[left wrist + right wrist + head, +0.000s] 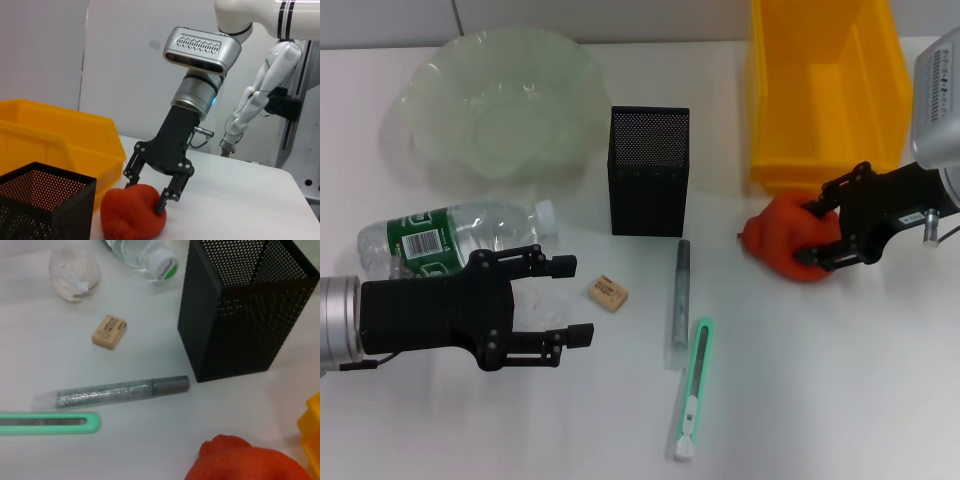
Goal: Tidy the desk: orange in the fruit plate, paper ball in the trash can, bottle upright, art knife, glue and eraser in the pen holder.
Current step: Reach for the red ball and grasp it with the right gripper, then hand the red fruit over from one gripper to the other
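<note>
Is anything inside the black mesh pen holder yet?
The pen holder looks empty in the part of its inside that shows. The eraser, glue and art knife lie on the desk. Its floor is hidden by its walls.

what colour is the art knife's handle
Mint green, with a white tip, on the art knife; it shows best in the head view.

My right pincer (817, 232) angles down from my right, fingers open; my left pincer (570, 300) hovers low, fingers spread.
</note>
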Motion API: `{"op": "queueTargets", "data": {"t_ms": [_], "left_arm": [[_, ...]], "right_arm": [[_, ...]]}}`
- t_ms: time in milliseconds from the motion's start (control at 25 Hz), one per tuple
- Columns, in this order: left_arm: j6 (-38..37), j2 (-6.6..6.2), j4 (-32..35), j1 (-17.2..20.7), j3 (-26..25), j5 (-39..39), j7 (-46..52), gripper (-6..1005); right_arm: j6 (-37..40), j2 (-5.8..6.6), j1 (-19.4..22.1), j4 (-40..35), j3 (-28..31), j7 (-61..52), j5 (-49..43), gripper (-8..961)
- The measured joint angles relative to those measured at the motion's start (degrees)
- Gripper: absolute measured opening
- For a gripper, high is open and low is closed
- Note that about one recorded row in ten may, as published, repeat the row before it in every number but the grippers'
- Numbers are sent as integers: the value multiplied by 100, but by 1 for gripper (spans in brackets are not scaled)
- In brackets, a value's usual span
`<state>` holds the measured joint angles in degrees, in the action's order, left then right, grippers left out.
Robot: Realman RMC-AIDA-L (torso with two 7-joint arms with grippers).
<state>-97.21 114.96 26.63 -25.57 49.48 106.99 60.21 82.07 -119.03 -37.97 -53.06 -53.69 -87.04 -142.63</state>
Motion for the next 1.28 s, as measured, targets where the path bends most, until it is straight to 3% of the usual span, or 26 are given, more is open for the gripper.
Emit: {"op": "queueTargets", "data": {"t_ms": [80,280,400,640,1040,1280], "left_arm": [[-2,0,0,0,0,-1,0,715],[3,0,0,0,0,6,-2,711],[14,0,0,0,0,7,-5,708],[21,14,0,0,0,-1,-5,702],[37,235,0,-80,-23,-28,-35,693],[80,360,-86,-207,-97,-84,-79,687]], "right_arm": [[10,0,11,3,22,34,22,742],[50,0,205,-131,45,228,361,553],[108,1,404,-275,69,423,675,315],[616,5,703,-371,609,943,1283,141],[1327,15,1457,-27,1104,2235,2920,98],[1687,60,1546,690,1352,2823,3444,53]]}}
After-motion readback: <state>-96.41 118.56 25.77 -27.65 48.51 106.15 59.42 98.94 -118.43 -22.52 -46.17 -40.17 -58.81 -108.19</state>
